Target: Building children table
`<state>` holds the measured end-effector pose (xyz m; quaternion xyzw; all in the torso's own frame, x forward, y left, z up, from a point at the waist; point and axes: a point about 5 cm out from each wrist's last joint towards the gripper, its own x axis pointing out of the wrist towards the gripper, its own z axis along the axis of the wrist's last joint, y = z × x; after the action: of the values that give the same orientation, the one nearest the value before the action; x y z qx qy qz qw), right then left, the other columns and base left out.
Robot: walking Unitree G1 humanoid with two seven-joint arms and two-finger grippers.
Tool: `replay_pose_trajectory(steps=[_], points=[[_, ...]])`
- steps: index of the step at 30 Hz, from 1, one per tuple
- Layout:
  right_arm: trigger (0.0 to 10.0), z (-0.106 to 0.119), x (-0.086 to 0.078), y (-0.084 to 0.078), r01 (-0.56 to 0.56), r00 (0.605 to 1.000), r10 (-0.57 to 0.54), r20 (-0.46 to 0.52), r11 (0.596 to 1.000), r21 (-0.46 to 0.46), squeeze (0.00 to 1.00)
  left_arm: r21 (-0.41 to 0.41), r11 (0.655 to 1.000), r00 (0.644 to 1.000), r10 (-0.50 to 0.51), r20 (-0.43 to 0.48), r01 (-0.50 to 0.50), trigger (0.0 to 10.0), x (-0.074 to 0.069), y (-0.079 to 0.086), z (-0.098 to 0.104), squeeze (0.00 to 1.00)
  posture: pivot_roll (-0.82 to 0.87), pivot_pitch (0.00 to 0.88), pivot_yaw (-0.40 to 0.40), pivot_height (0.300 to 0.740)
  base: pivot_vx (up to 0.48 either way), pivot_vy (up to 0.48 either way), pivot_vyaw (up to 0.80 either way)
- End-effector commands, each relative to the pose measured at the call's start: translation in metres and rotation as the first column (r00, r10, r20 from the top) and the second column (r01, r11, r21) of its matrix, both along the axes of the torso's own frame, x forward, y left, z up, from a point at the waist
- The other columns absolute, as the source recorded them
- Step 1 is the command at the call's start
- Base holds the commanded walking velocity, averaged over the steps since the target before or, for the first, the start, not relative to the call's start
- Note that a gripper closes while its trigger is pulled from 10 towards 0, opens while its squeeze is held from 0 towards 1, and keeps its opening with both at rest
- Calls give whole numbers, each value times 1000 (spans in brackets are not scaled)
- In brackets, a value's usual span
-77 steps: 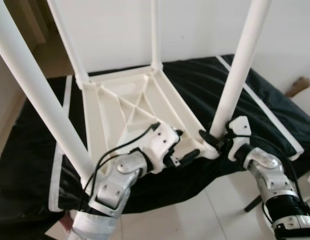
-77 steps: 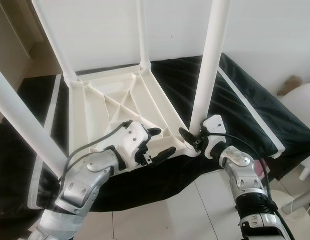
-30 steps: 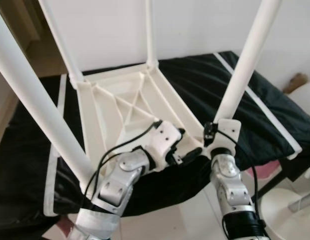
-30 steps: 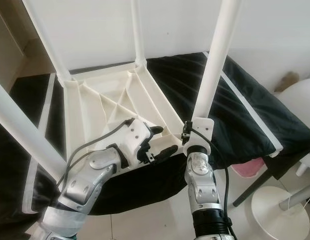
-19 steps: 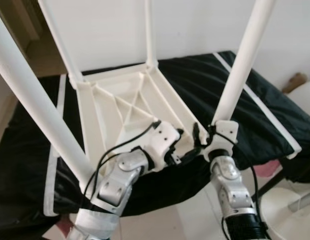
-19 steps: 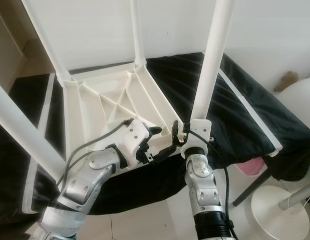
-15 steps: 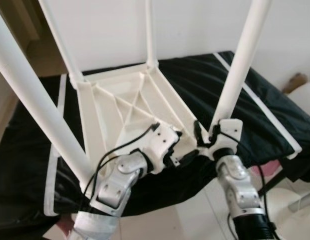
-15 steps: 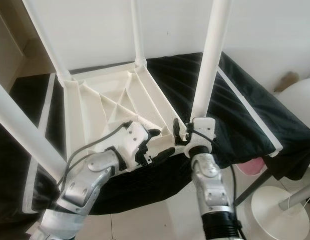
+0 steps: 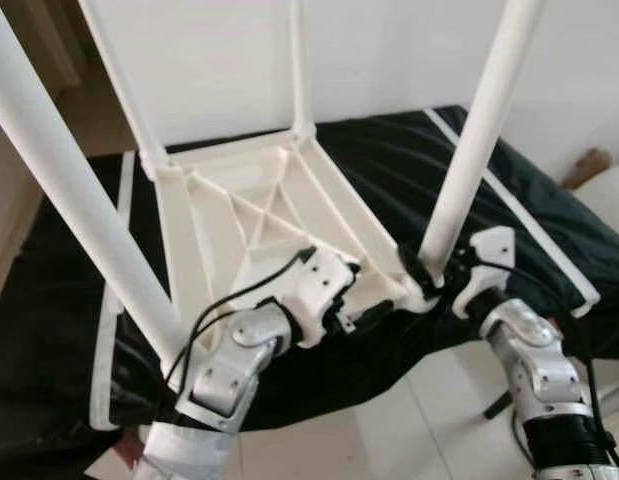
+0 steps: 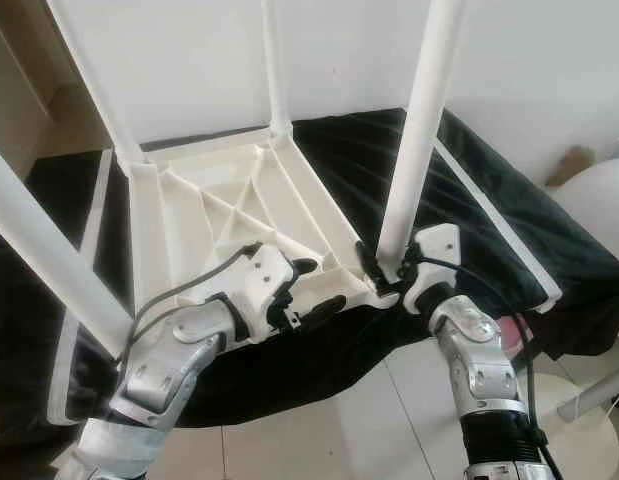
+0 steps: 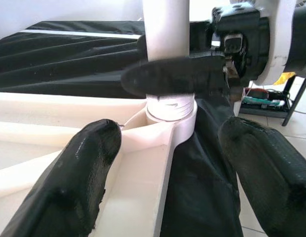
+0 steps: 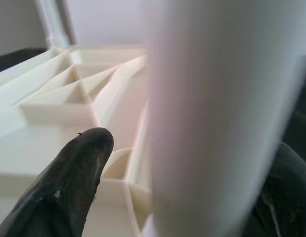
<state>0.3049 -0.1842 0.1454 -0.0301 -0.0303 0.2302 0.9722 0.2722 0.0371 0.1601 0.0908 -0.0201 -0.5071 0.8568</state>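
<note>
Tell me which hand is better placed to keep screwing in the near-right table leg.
Right. The right hand already has its fingers around the base of that leg, while the left hand sits at the tabletop's near edge, probably steadying it.
</note>
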Motion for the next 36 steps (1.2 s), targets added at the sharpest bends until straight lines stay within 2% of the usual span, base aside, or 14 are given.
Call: replay_pose_trajectory(steps=[1,5,8,9,10,11,12,18,23,24,29,30,33,36], points=[[10000,0,4,1,-43,999,42,-16,998,-41,0,14,999,1000,28,14,-28,10000,2,1,1,0,-51,0,39,740,0,0,0],[10000,-6,13,1,-151,988,142,-66,977,-148,0,17,999,999,27,19,-27,10000,2,1,3,0,-40,0,41,740,0,0,0],[10000,-6,14,0,-162,986,153,-70,975,-153,0,17,999,999,27,19,-27,10000,2,1,3,0,-40,0,41,740,0,0,0],[9216,-6,16,0,-171,984,160,-77,973,-157,0,18,999,999,27,20,-27,10000,2,1,3,0,-36,0,42,740,0,0,0],[510,-7,16,-1,-197,979,182,-96,964,-178,0,19,999,999,26,21,-27,10000,2,1,3,0,-36,0,42,740,0,0,0],[510,-9,16,-1,-218,974,199,-111,957,-193,0,19,999,999,26,22,-27,10000,2,1,3,0,-36,0,42,740,0,0,0],[0,-10,17,-2,-224,972,202,-121,952,-207,0,19,999,999,26,22,-26,10000,2,1,3,0,-35,0,39,740,0,0,0],[0,-13,17,-6,-218,972,191,-137,950,-223,0,18,1000,999,26,22,-26,10000,2,0,3,0,-34,0,35,740,0,0,0],[0,-26,12,-10,-207,971,169,-170,949,-238,0,22,1000,1000,18,13,-18,10000,-1,1,0,0,-37,0,42,740,0,0,0],[10000,-28,13,-12,-167,975,127,-180,959,-228,0,23,1000,1000,18,13,-18,10000,-1,0,0,0,-40,0,43,740,0,0,0],[10000,-31,14,-11,-70,985,35,-167,975,-209,0,23,1000,1000,18,14,-18,10000,1,0,1,0,-44,0,45,740,0,0,0],[10000,-31,14,-8,7,989,-34,-144,982,-187,0,19,1000,1000,14,13,-15,10000,1,-2,2,0,-49,0,51,740,0,0,0],[10000,-32,13,-7,35,988,-61,-142,983,-178,0,19,1000,1000,12,13,-12,10000,0,-2,2,0,-49,0,51,740,0,0,0],[10000,-31,11,-3,121,980,-141,-139,982,-146,0,23,1000,1000,4,8,-4,10000,-1,-2,1,0,-55,0,60,740,0,0,0]])
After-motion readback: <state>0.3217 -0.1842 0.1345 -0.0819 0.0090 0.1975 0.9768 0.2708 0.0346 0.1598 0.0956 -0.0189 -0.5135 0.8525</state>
